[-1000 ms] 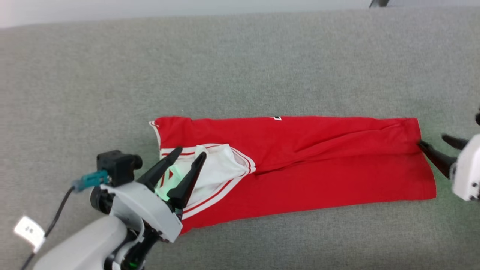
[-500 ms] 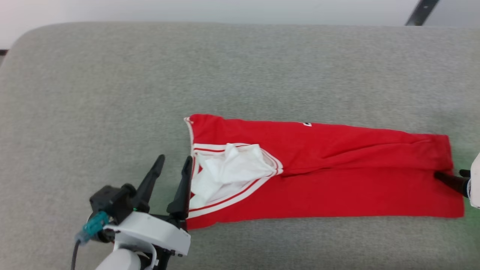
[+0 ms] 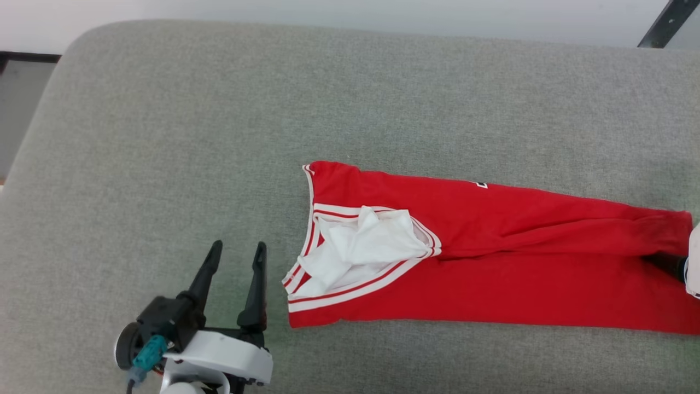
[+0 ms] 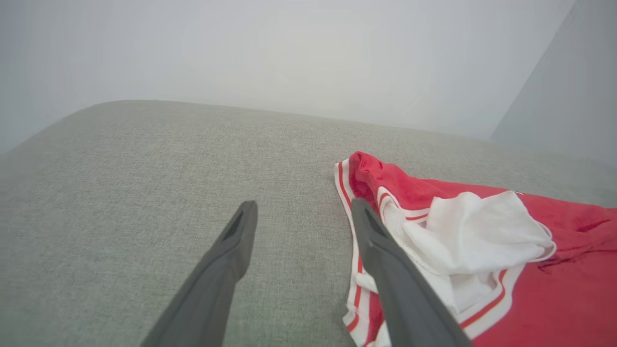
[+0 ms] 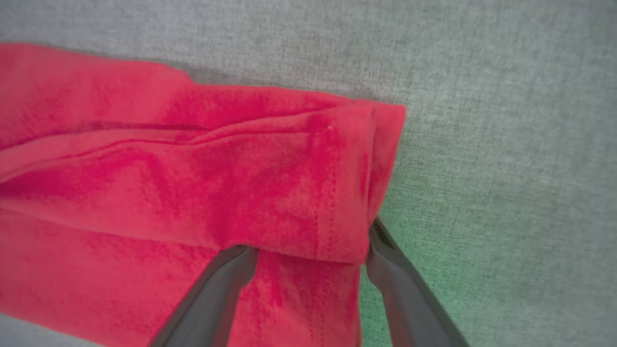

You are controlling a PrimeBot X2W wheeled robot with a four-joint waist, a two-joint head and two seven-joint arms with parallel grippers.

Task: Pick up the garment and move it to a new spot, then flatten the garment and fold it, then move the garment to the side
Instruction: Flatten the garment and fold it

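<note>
Left gripper (image 3: 238, 245) at seven o'clock, jaws spread, empty, over the grey cushion (image 3: 164, 137). Garment (image 3: 492, 262) lies at its three o'clock, white sleeve (image 3: 372, 243) nearest. Right gripper (image 5: 311, 241), spread, straddles the folded hem (image 5: 337, 193) at three. Wall (image 3: 328, 8) at twelve.

The grey padded worktop (image 3: 219, 137) wears a coarse, matt woven cloth, faintly flecked, on both sides of the left gripper (image 3: 239, 245) fingers (image 4: 217, 274). Just right of them, the small red jersey shirt (image 3: 492, 273) is soft, matt knit cloth. Its crumpled white sleeve (image 4: 475, 231) looks thinner, edged with flat striped trim. Between the right gripper (image 5: 311, 241) fingers (image 5: 409, 303), the red hem shows fine stitching. All four fingers look like smooth, dark, matt plastic. Behind the left pair sits a glossy white plastic housing (image 3: 224, 358).
</note>
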